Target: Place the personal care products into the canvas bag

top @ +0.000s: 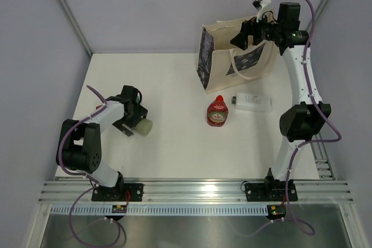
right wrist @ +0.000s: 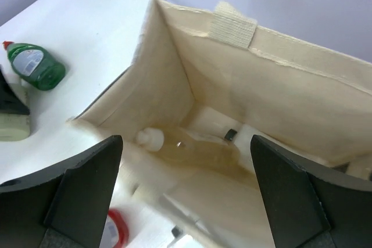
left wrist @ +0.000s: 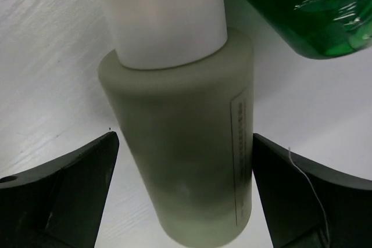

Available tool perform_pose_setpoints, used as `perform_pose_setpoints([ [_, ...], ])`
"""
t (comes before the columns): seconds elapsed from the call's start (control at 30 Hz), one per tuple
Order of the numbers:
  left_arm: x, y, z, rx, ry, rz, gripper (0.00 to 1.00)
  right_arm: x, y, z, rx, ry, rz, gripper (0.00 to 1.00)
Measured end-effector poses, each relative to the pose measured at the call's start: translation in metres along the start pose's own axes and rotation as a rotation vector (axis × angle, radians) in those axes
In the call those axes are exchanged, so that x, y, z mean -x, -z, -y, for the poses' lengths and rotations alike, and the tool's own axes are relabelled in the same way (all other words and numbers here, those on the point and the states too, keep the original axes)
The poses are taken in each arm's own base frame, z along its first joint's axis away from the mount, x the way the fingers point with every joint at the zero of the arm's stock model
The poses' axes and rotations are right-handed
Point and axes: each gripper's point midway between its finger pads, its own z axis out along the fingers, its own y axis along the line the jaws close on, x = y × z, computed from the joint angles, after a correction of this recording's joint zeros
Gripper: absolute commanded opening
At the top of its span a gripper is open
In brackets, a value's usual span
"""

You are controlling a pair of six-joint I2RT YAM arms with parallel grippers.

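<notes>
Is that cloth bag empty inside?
No, a pale bottle with a white cap lies on its side at the bottom of the canvas bag.

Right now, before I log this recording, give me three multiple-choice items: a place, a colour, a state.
1. Where is the squat red bottle? A in the canvas bag; B on the table before the bag; C out of view.
2. Cap of the green bottle: A white; B blue; C red.
3. The right gripper is: A open above the bag; B shut on a bottle; C resting on the table.
B: top view shows it on the table. C: right wrist view shows red. A: fingers apart over the bag's mouth.
</notes>
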Motion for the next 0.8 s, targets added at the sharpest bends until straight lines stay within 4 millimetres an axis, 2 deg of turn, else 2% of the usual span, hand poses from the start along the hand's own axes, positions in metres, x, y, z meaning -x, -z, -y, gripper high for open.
perform_pose_setpoints([
  [0.1,-0.006,-0.014,-0.001,0.018,-0.037,-0.024,0.88,0.023,0.035,-0.022,0.008,0.058,0.035,1.0],
  [0.17,-0.005,-0.015,0.004,0.004,-0.061,-0.023,0.71,0.037,0.055,-0.041,0.024,0.099,0.063,1.0],
  [0.23,-0.005,-0.016,0.004,-0.002,-0.089,-0.024,0.48,0.05,0.071,-0.06,0.045,0.136,0.088,1.0],
  [0.27,-0.005,-0.016,0.006,-0.014,-0.107,-0.023,0.25,0.055,0.076,-0.066,0.054,0.15,0.099,1.0],
  [0.37,-0.003,-0.017,0.012,-0.059,-0.172,-0.012,0.13,0.057,0.083,-0.08,0.097,0.156,0.102,0.99],
  [0.47,-0.007,-0.013,0.017,-0.154,-0.255,-0.003,0.0,0.043,0.081,-0.095,0.191,0.108,0.089,0.99],
  [0.57,-0.02,-0.004,0.014,-0.288,-0.348,-0.009,0.0,0.019,0.076,-0.114,0.288,-0.006,0.088,1.0],
  [0.67,-0.036,0.011,0.01,-0.427,-0.44,-0.026,0.0,-0.006,0.071,-0.143,0.436,-0.163,0.079,1.0],
  [0.8,-0.052,0.04,0.016,-0.668,-0.558,0.008,0.0,-0.029,0.047,-0.19,0.564,-0.234,-0.026,0.97],
])
